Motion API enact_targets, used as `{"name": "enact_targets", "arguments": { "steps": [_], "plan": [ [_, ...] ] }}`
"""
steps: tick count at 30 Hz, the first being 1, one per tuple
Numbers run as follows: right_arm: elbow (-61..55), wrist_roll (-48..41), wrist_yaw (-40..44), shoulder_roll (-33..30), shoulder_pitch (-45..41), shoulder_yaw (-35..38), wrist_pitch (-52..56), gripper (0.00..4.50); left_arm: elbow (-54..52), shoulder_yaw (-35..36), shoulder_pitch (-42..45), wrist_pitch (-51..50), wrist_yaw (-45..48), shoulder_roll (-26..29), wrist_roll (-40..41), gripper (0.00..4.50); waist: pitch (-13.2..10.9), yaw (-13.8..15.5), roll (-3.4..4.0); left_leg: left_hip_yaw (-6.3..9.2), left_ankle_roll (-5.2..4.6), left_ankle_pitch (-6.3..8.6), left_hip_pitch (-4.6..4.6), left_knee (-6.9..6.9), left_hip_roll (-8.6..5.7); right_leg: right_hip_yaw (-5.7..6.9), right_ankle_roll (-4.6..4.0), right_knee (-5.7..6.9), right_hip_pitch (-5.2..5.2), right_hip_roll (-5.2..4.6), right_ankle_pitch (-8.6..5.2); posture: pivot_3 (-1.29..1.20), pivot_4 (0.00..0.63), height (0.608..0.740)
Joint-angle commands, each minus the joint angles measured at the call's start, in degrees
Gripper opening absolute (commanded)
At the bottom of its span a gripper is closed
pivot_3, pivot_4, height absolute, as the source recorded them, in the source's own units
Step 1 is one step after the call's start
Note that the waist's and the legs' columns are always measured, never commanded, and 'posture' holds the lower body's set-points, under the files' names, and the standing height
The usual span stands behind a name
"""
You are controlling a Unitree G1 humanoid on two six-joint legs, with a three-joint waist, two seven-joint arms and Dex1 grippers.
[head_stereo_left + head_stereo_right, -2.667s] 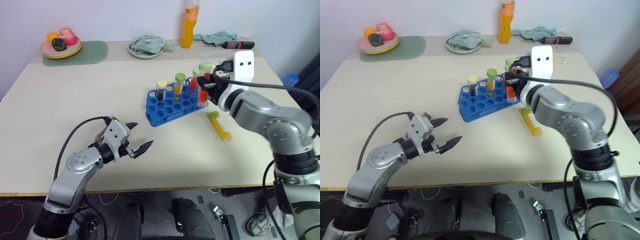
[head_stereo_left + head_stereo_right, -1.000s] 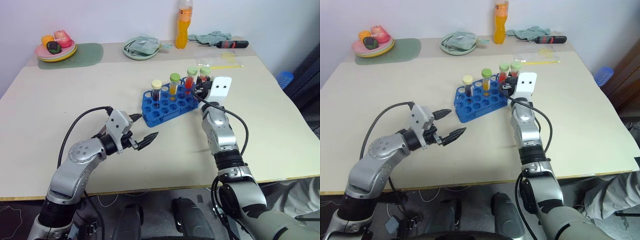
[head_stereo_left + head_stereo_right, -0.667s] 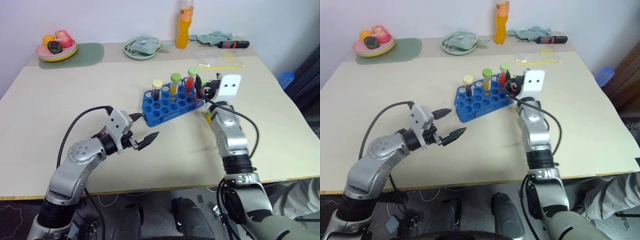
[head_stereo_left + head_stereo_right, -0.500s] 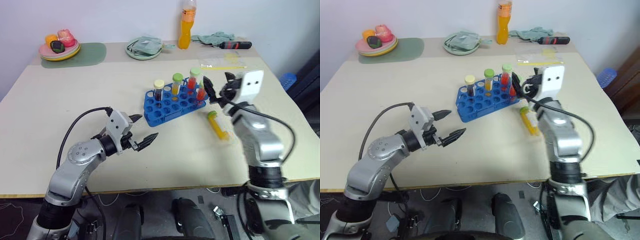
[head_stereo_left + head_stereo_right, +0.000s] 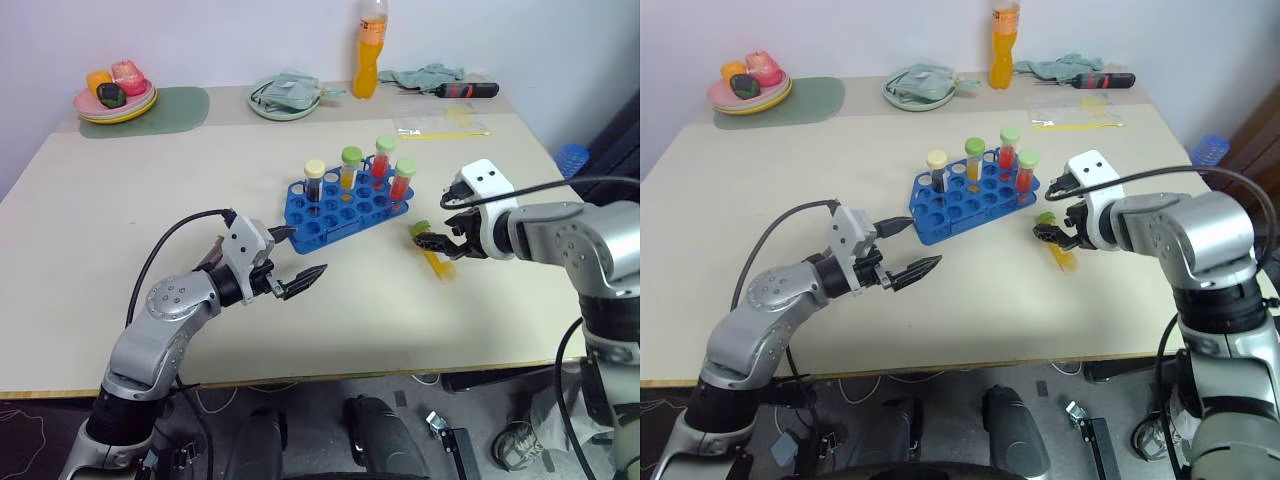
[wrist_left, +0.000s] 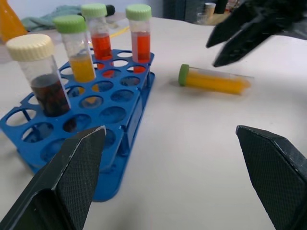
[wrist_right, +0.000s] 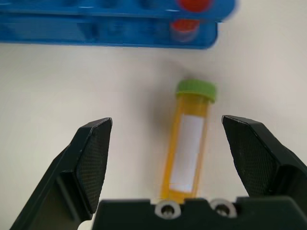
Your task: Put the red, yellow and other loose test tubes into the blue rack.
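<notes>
**One yellow tube left on the table, right gripper poised over it**

While my left gripper (image 5: 292, 262) hangs out over bare table with its jaws spread wide and nothing between them, the action is all further right. Moving across: the blue rack (image 5: 330, 215) sits in the middle of the table (image 5: 120, 200), and four capped tubes are standing in it along its far and right side — the dark brown tube (image 5: 314, 181) with the cream cap, a yellow one (image 5: 350, 168) with a green cap, and two red tubes (image 5: 381, 158) with green caps.

Just right of the rack, beside its near right corner, lies the last loose yellow tube (image 5: 435, 250), flat on its side. Its green cap points back toward the rack and its body runs away from it, toward my edge of the table. My right gripper (image 5: 443, 228) sits directly above it, angled down, fingers wide apart and holding nothing. In the right wrist view the tube (image 7: 189, 139) lies between my two fingers (image 7: 91, 163), lengthwise along the way I am pointing, cap at the far end, sitting nearer one finger than the other.

My right arm is clearly the nearer one; the left is well apart, on the other side of the rack. As I judge it, I need to come straight down so the fingers close across the tube's width, mid-body, then tip it upright for an empty hole.
</notes>
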State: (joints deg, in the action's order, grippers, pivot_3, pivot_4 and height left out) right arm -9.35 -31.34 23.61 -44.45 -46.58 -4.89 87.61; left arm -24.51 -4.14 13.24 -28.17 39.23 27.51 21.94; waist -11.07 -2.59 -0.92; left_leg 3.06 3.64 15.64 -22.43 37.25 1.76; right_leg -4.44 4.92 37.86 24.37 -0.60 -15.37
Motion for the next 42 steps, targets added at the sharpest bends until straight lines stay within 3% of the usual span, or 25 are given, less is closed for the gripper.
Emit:
{"name": "enact_targets", "arguments": {
  "steps": [1, 11, 14, 19, 22, 26, 30, 32, 35, 38, 42],
  "plan": [
    [6.0, 2.5, -0.5, 1.3, -4.8, -3.1, 3.0, 4.05, -1.4, -0.6, -0.8, 1.1, 1.4, 0.7, 0.4, 4.50, 0.0, 0.1, 0.00, 0.00, 0.00, 0.00, -0.03, -0.02, 0.00, 0.00, 0.00, -0.05, 0.01, 0.00, 0.00, 0.00, 0.150, 0.740],
    [22.6, 8.0, 3.3, 3.4, -12.1, -13.3, -1.5, 4.05, -2.7, -1.2, -2.6, 1.6, -0.2, 0.0, -0.2, 4.50, 0.0, 0.1, 0.01, 0.00, -0.01, 0.01, -0.08, -0.03, 0.00, 0.03, 0.01, -0.12, 0.03, -0.04, 0.01, 0.00, 0.150, 0.740],
    [25.3, 10.0, 4.6, 3.4, -12.1, -15.4, -3.7, 3.15, -3.0, -1.1, -2.9, 1.6, -0.6, 0.0, -0.2, 4.50, 0.0, 0.1, 0.01, 0.00, -0.01, 0.01, -0.08, -0.03, 0.00, 0.03, 0.01, -0.12, 0.03, -0.03, 0.01, 0.00, 0.150, 0.740],
    [24.4, 11.6, 6.6, 2.7, -12.0, -16.4, -5.0, 0.82, -3.7, -1.0, -3.5, 1.4, -0.9, 0.2, -0.1, 4.50, 0.0, 0.1, 0.01, 0.01, -0.01, 0.01, -0.08, -0.03, 0.00, 0.03, 0.02, -0.11, 0.03, -0.03, 0.01, 0.00, 0.150, 0.740],
    [18.6, 10.2, 9.6, 0.6, -11.0, -14.3, -6.2, 0.77, -4.0, -0.6, -3.7, 1.1, -1.0, 0.6, 0.0, 4.50, 0.0, 0.1, 0.04, 0.01, -0.01, 0.01, -0.08, -0.03, 0.00, 0.03, 0.02, -0.10, 0.03, -0.03, 0.01, 0.00, 0.150, 0.740],
    [1.2, 4.7, 14.5, -1.4, -2.7, -6.0, -12.3, 0.77, -4.3, 0.3, -4.5, 1.0, -1.2, 1.2, 0.1, 4.50, 0.0, 0.2, 0.04, 0.08, -0.02, 0.01, -0.12, -0.07, 0.01, 0.09, 0.02, -0.14, 0.05, -0.03, 0.01, 0.00, 0.150, 0.740],
    [-11.5, 1.9, 7.9, 12.4, 8.7, 6.8, -26.1, 0.77, -4.1, 1.0, -4.6, 0.9, -1.0, 1.8, 0.4, 4.50, 0.0, -0.1, -0.05, 0.17, -0.02, 0.02, -0.12, -0.04, 0.03, 0.18, 0.02, -0.16, -0.01, -0.01, 0.01, 0.00, 0.150, 0.740],
    [-10.0, 5.1, 0.0, 22.5, 10.1, 9.4, -37.4, 0.77, -3.6, 0.9, -4.2, 1.0, -0.6, 2.1, 0.3, 4.50, 0.0, -0.5, 0.02, 0.10, -0.02, 0.01, -0.03, -0.05, 0.04, 0.10, 0.02, -0.07, -0.01, 0.01, 0.01, 0.00, 0.150, 0.740],
    [-3.7, 11.4, -7.3, 32.0, 10.1, 8.7, -52.8, 0.77, -2.8, 0.6, -2.7, 0.8, -0.1, 2.0, 0.3, 4.50, 0.0, -0.5, 0.03, 0.08, 0.01, 0.00, -0.01, -0.02, 0.01, 0.07, 0.02, 0.08, 0.03, 0.00, 0.01, 0.00, 0.150, 0.740],
    [4.8, 17.2, -11.0, 37.7, 9.8, 6.7, -67.7, 0.77, -2.5, 0.5, -1.2, 0.6, 0.4, 2.0, 0.5, 4.50, 0.0, 0.0, 0.00, 0.07, 0.03, -0.01, -0.02, 0.02, -0.01, 0.09, 0.02, 0.07, 0.02, -0.03, 0.01, 0.00, 0.150, 0.740],
    [14.4, 21.3, -12.8, 39.5, 9.7, 6.3, -77.4, 0.77, -2.5, 0.6, -0.6, 0.5, 0.7, 2.3, 0.4, 4.50, 0.0, 0.0, 0.01, 0.06, 0.05, -0.02, -0.02, -0.03, 0.00, 0.09, 0.02, 0.07, 0.02, -0.05, 0.01, 0.00, 0.150, 0.740]
  ]
}}
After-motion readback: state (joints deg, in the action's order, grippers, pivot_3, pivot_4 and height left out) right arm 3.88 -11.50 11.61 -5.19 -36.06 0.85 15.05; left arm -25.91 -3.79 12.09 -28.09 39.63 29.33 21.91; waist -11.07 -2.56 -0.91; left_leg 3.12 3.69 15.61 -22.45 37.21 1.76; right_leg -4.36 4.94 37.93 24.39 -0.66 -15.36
